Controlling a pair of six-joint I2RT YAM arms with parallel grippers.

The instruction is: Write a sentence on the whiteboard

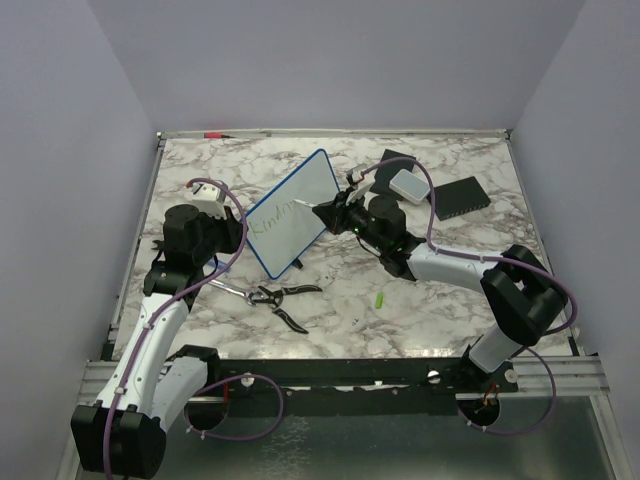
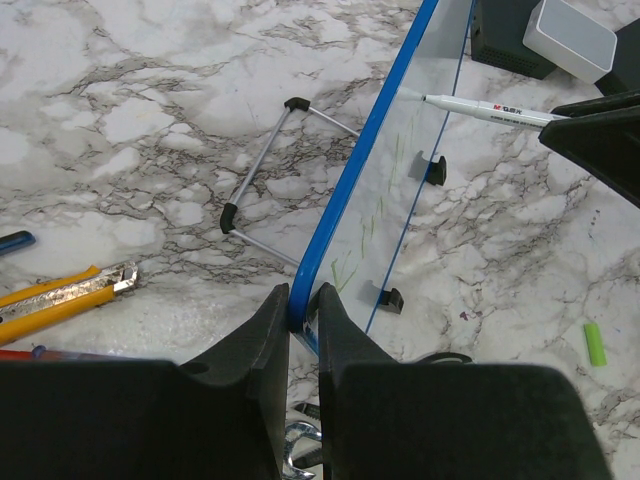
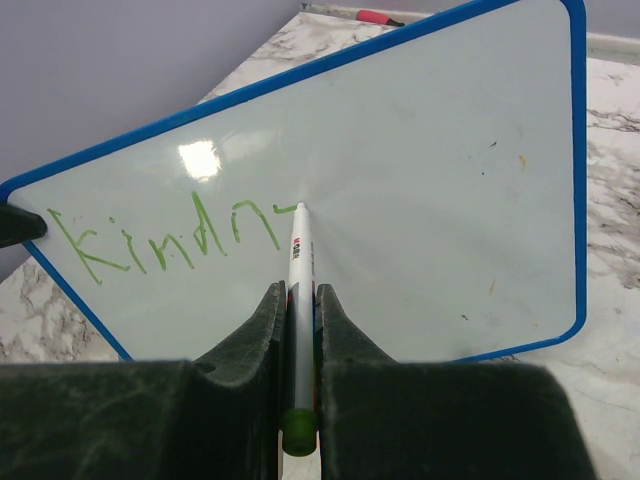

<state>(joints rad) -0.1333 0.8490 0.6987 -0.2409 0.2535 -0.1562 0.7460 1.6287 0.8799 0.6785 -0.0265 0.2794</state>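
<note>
The whiteboard (image 1: 292, 212) stands on edge near the middle of the marble table (image 1: 440, 312), with a wire stand (image 2: 262, 180) behind it. The left gripper (image 2: 303, 297) pinches its blue frame. The right gripper (image 3: 300, 292) is clamped on a marker (image 3: 298, 255), whose tip touches the board just after the green sentence (image 3: 165, 235), which reads "Kindn".

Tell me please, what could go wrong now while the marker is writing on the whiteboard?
1. The left fingers pinch the whiteboard only at its blue edge; a push from the marker might twist it loose.
2. The right fingers hold the marker with its tip far ahead; it may tilt and spoil the green letters.
</note>
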